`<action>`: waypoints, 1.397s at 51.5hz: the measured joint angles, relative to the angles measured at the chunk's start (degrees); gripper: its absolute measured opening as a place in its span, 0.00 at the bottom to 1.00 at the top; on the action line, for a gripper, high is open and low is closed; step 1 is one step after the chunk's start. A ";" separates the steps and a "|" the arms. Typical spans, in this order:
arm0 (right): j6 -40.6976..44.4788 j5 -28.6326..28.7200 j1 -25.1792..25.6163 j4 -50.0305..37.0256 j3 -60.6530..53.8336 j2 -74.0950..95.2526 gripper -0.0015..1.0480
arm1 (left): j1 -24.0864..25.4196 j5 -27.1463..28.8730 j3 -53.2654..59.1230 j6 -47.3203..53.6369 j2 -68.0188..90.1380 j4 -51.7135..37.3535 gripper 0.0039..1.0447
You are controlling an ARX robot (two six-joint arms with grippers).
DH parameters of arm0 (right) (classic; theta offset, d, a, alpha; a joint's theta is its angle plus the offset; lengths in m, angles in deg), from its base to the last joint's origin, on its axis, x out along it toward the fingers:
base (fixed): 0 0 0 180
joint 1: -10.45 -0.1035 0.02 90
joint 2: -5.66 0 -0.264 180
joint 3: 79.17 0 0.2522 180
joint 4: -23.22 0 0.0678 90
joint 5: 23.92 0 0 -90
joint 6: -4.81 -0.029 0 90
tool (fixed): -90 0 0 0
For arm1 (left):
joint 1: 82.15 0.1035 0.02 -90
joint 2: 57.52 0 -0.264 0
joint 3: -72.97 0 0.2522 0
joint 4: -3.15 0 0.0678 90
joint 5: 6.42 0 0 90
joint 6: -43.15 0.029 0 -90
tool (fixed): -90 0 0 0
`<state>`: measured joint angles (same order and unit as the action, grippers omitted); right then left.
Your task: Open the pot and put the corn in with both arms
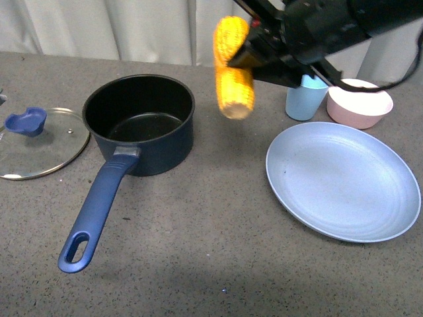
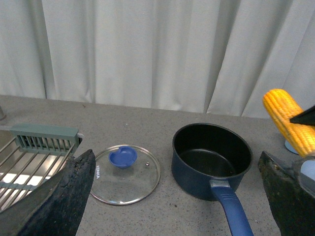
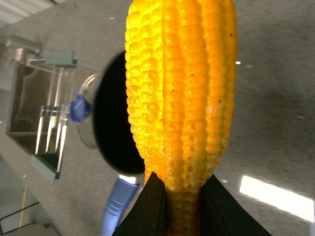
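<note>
Front view, your right gripper (image 1: 242,58) clamped on corn (image 1: 235,92), aloft right of uncovered pot (image 1: 142,125), left gripper (image 2: 174,162) spread wide, empty.

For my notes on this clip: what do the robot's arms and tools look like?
The right arm is bulky and black, with a black cable looping off its side. The right tool has two matte black fingers tapering to wedges. The left tool shows two wide black fingers with a rough, grainy surface. No markings are legible.
</note>
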<state>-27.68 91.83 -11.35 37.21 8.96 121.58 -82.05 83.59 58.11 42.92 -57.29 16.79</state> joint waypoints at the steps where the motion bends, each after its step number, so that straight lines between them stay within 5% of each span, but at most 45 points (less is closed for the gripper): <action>1: -0.39 0.20 -0.63 0.33 1.20 0.59 0.11 | 0.00 0.00 0.00 0.00 0.00 0.00 0.94; 19: -0.59 -2.49 -6.84 7.78 21.16 14.62 0.12 | 0.00 -0.02 0.00 0.00 0.00 0.00 0.94; 31: -0.28 -2.54 -7.50 10.38 26.08 17.22 0.68 | 0.00 0.00 0.00 0.00 0.00 0.00 0.94; 39: -0.35 -2.62 -7.50 9.55 25.11 16.98 0.93 | 0.00 0.00 0.00 0.00 0.00 0.00 0.94; 49: 1.90 -7.98 -7.23 4.31 16.31 12.07 0.91 | 0.00 0.00 0.00 0.00 0.00 0.00 0.94; 57: 11.50 -22.08 -4.98 -4.79 -0.04 0.07 0.91 | 0.00 0.00 0.00 0.00 0.00 0.00 0.94; 72: 20.92 -35.21 2.62 -18.97 -30.99 -20.11 0.91 | 0.00 0.00 0.00 0.00 0.00 0.00 0.94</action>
<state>-6.76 56.62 -8.73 18.24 -22.04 101.47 -82.05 83.59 58.11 42.92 -57.29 16.79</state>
